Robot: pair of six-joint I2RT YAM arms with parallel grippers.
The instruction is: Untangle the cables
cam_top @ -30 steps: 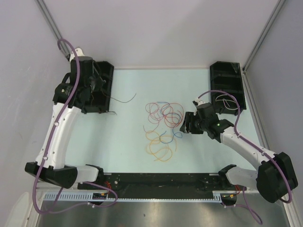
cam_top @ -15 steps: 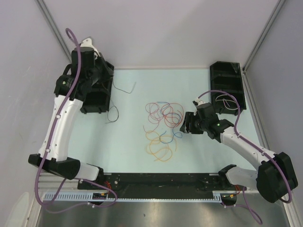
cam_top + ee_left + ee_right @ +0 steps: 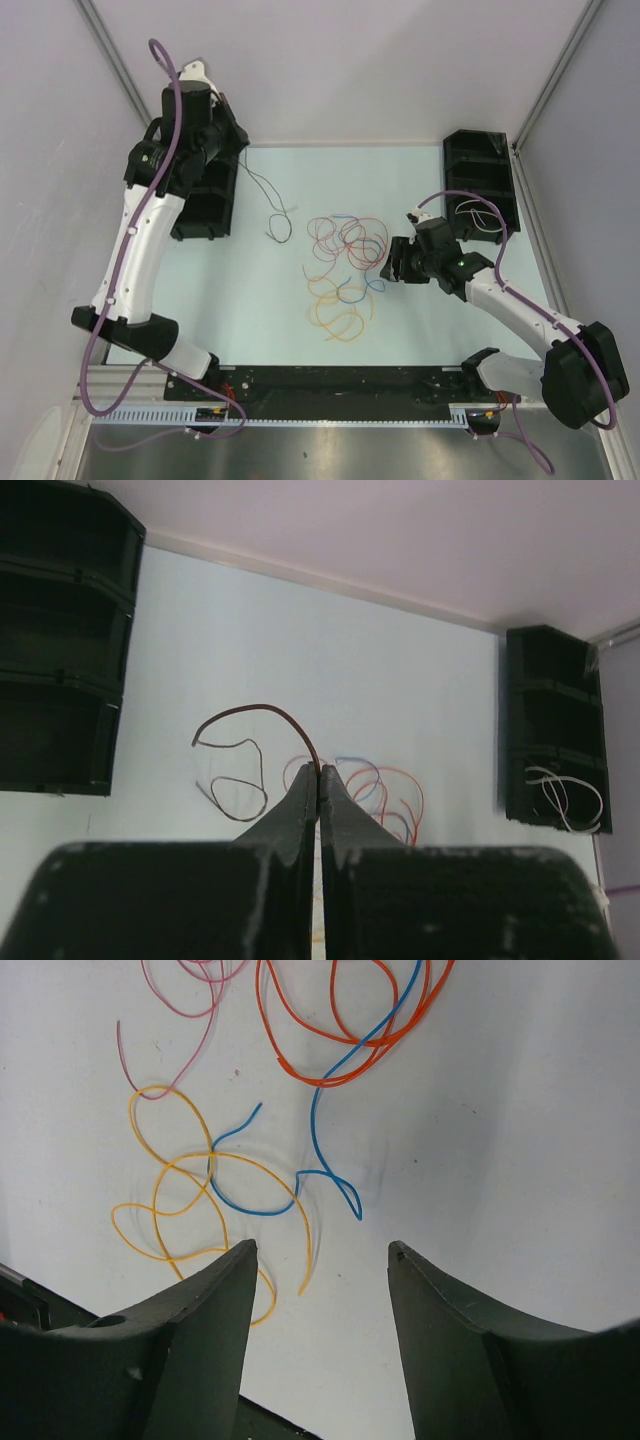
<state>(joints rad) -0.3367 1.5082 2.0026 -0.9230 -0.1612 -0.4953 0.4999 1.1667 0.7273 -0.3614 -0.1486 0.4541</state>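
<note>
A loose tangle of thin cables [image 3: 345,262] lies mid-table: red loops [image 3: 350,235], a blue one [image 3: 352,296] and orange ones [image 3: 338,316]. My left gripper [image 3: 240,148] is raised at the back left, shut on one end of a dark thin cable [image 3: 270,195]. The cable hangs down, and its loop hangs in the air over the table left of the tangle. In the left wrist view the jaws [image 3: 320,772] pinch this dark cable [image 3: 262,707]. My right gripper [image 3: 392,262] is open and empty at the tangle's right edge. Its wrist view shows the gripper [image 3: 322,1248] above orange [image 3: 180,1175], blue [image 3: 318,1110] and red [image 3: 300,1068] cables.
A black bin [image 3: 205,195] stands at the back left under my left arm. Another black bin [image 3: 480,170] at the back right holds white cables [image 3: 470,215]; they also show in the left wrist view [image 3: 565,798]. Grey walls enclose the table.
My left arm has risen and swung back and to the right, carrying the dark cable; its hanging loop has moved right, closer to the tangle. The right arm has not moved.
</note>
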